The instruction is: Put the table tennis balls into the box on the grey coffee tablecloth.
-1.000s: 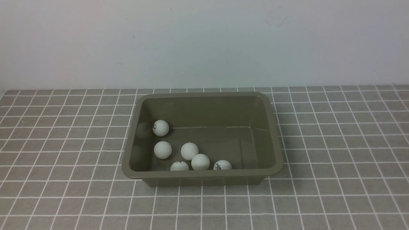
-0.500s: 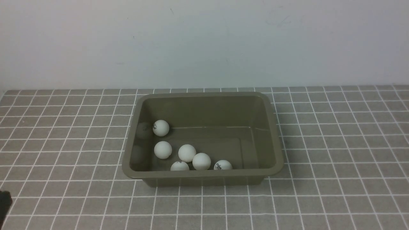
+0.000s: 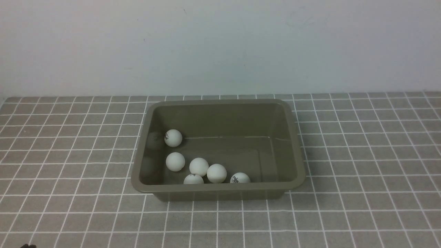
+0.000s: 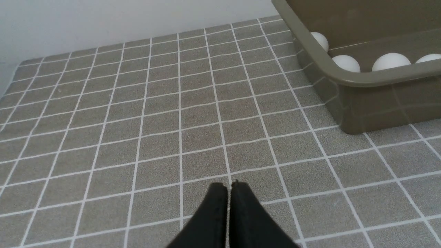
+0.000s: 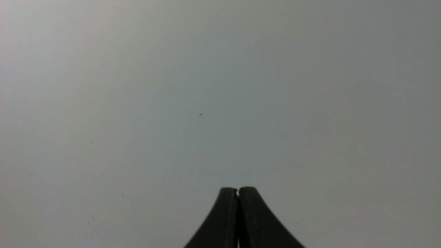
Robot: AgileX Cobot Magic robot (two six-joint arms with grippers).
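The olive-brown box stands mid-table on the grey coffee tablecloth. Several white table tennis balls lie inside it, clustered at its front left, one further back. In the left wrist view the box's corner and ball tops show. My left gripper is shut and empty, low over the cloth, apart from the box; only a dark sliver of it shows at the front view's lower left edge. My right gripper is shut and empty, facing a plain grey surface.
A pale wall rises behind the table. Checked cloth stretches on both sides of the box and in front of it.
One ball in the front cluster has rolled a little toward the front left. The dark tip of the left arm at the lower left edge has dropped almost out of the front view.
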